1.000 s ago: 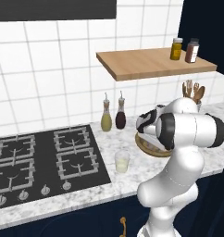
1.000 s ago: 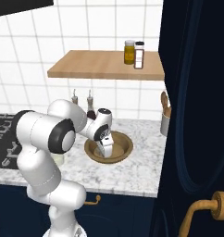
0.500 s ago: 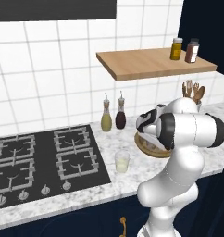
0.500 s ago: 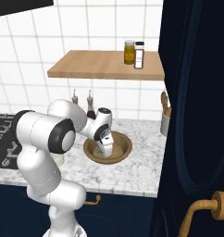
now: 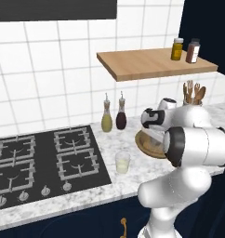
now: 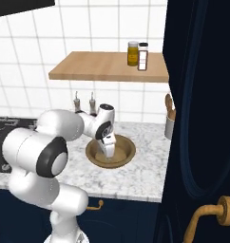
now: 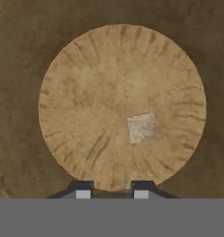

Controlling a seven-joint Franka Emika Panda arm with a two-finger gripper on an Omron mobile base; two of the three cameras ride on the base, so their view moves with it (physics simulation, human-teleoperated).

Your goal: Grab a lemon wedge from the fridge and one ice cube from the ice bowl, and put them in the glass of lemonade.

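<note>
- The gripper is down inside the ice bowl, which sits on the marble counter to the right of the hob.
- From the hand camera, the two fingertips stand a little apart at the bottom edge with nothing between them (the gap is narrow, only partly spread).
- One pale, squarish ice cube lies on the bowl's flat bottom, ahead of the fingertips and off to one side, not touching them.
- The glass of pale lemonade stands on the counter just beside the hob's right edge, apart from the bowl.
- Two bottles stand against the tiled wall behind the glass.
- A wooden shelf above carries two jars.
</note>
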